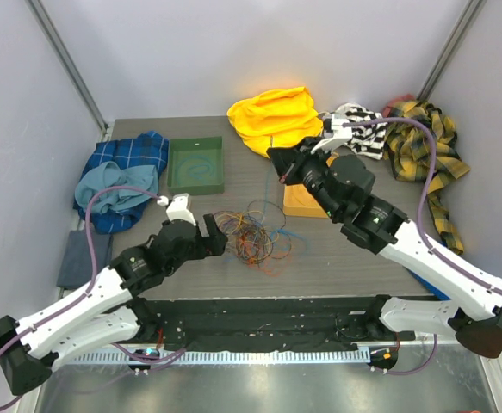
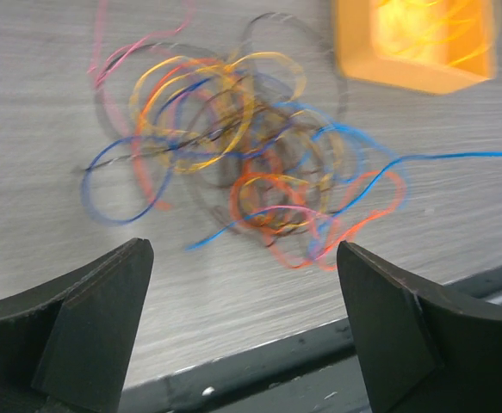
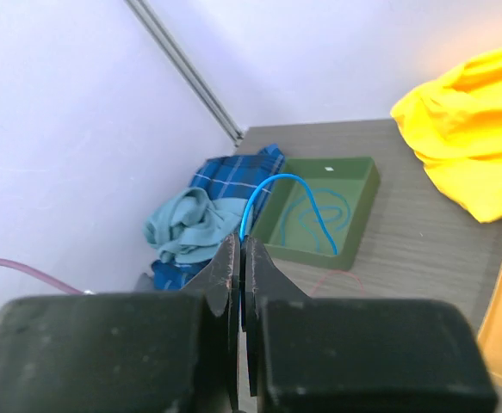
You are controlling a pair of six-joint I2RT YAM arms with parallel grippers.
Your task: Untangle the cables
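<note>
- A small pale speck on the floor of the green tray point(image 3: 328, 168) is too small to read.
- The cables point(image 1: 252, 232) lie in a loose tangle on the desk point(image 1: 337, 258), to the right of the green tray point(image 1: 195, 165) and nearer the arm bases.
- The left claw point(image 1: 216, 234) sits just beside the tangle's left edge. In its wrist view the two dark fingers point(image 2: 104, 318) stand wide apart with nothing between them. The tangle point(image 2: 242, 172) lies just beyond the fingertips, not touching.
- The right claw point(image 1: 278, 165) hangs above the desk, right of the green tray and beyond the tangle. Its fingers point(image 3: 229, 275) are pressed together on a blue cable point(image 3: 289, 185), which arcs up out of the tips and down in front of the tray.
- In the left wrist view one blue strand point(image 2: 457, 157) runs from the tangle out to the right edge.
- The cables are string-thin looping wires, mostly orange and yellow, with blue, red, pink and dark ones among them.
- The green tray is a shallow square box with low walls, and thin teal loops point(image 3: 341, 206) lie on its floor.
- An orange tray point(image 1: 302, 202), farther right, has the same shape and holds yellow and orange wires point(image 2: 414, 26).
- The desk has a grey wood-grain surface.
- Left of the green tray are a rumpled blue plaid cloth point(image 1: 134, 151) and a teal cloth point(image 1: 113, 185).
- To the tray's right lie a crumpled yellow cloth point(image 1: 275, 119), a black-and-white striped cloth point(image 1: 358, 129) and a yellow-and-dark plaid cloth point(image 1: 427, 151).
</note>
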